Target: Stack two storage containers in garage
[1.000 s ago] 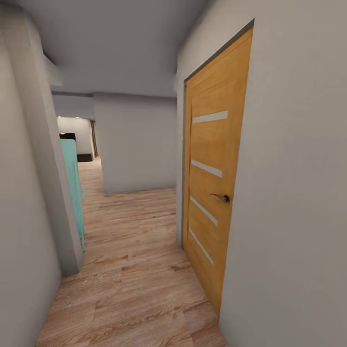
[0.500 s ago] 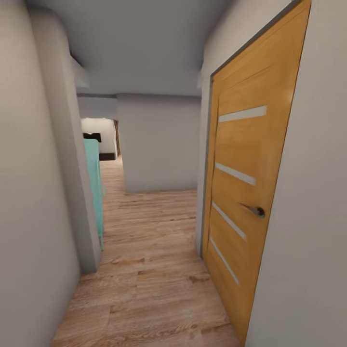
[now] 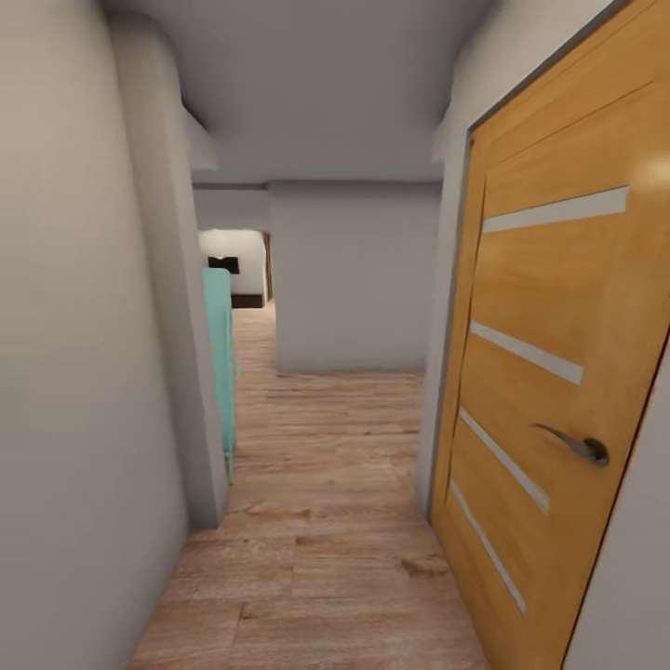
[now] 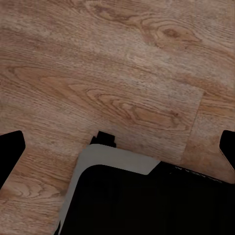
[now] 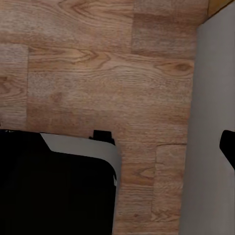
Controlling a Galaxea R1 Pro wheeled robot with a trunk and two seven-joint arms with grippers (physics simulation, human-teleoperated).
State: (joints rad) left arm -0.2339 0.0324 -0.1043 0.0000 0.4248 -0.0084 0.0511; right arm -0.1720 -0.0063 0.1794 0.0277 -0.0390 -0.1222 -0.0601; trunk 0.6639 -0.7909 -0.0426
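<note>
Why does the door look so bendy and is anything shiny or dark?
Head view: the door leans and stretches near the edge, with a pale glare patch; the far room glows bright. Both wrist views: sharp wood floor, black robot base in shade.

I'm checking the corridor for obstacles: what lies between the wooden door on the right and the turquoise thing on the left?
In the head view, bare wood-plank floor lies between the wooden door and the turquoise object.
</note>
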